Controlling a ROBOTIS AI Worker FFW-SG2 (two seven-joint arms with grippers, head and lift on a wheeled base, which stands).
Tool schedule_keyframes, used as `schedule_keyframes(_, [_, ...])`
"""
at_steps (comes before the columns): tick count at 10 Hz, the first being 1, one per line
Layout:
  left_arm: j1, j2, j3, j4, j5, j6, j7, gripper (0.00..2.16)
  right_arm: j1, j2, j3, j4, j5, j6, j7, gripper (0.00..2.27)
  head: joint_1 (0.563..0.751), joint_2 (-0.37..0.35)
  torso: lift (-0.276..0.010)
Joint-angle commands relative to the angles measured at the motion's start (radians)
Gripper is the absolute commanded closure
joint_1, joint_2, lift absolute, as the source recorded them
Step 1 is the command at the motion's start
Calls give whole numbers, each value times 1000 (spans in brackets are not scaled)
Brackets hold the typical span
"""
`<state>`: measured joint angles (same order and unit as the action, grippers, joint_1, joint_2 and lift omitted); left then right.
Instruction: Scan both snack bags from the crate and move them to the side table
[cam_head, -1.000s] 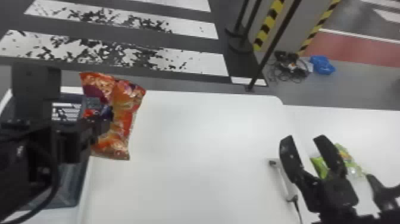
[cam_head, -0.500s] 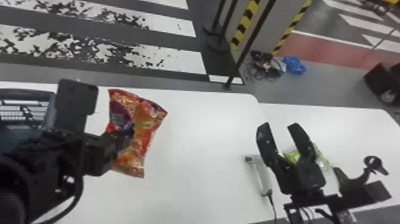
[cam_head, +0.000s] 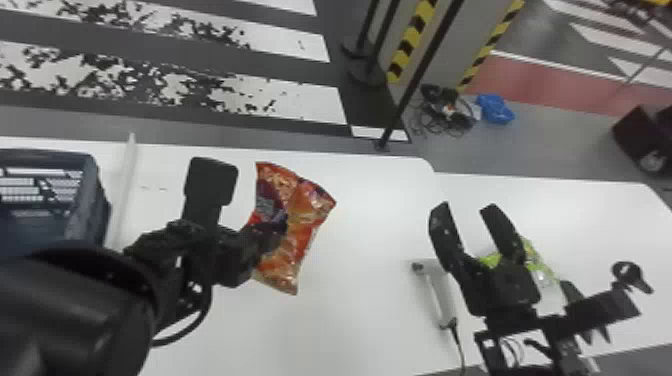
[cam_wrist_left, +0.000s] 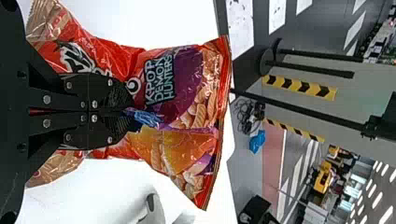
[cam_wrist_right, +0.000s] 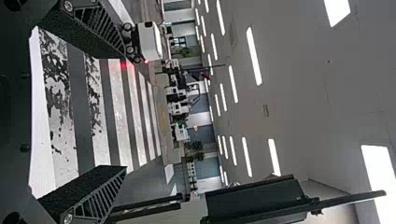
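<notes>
The big black left arm (cam_head: 75, 310) comes in low on the left side of the head view. Its left gripper (cam_head: 272, 234) is shut tight on the red bag (cam_head: 305, 220), pinching it at one side edge, so the rest sticks out. The bag is over the big white table (cam_head: 350, 320); I cannot tell if it touches it. The right gripper (cam_head: 467, 206) is let go, with its two fingers wide apart.

The scanner (cam_head: 439, 295) lies on the big table just beside the right gripper, and a dark cord (cam_head: 457, 345) comes out of its end. The green bag (cam_head: 542, 267) is on the white side table (cam_head: 600, 220), partly tucked behind the right gripper. The blue crate (cam_head: 95, 200), with lots of little holes, sits to the left of the red bag.

Past the tables, a thin black pole (cam_head: 417, 75) stands near yellow and black stripes (cam_head: 412, 42). Messy wires (cam_head: 442, 112) lie beside a crumpled blue thing (cam_head: 495, 109) on the floor. Farther off, long lights (cam_wrist_right: 254, 56) shine on the ceiling.
</notes>
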<state>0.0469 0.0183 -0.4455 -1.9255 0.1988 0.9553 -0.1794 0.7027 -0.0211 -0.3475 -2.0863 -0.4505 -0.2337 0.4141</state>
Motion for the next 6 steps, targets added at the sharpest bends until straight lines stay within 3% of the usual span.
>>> schedule_keyframes(1, [-38, -21, -47, 108, -13, -57, -25, 1973, -8, -2, -7, 5, -4, 12, 0, 76, 695, -350, -29])
schedule_keyframes(4, [-88, -21, -131, 286, -53, -128, -97, 1973, -25, -5, -16, 20, -1, 31, 0, 76, 695, -350, -29])
schedule_keyframes(6, [-117, -21, -177, 378, -90, -177, -127, 1973, -51, -7, -18, 22, 29, 135, 0, 76, 695, -350, -29])
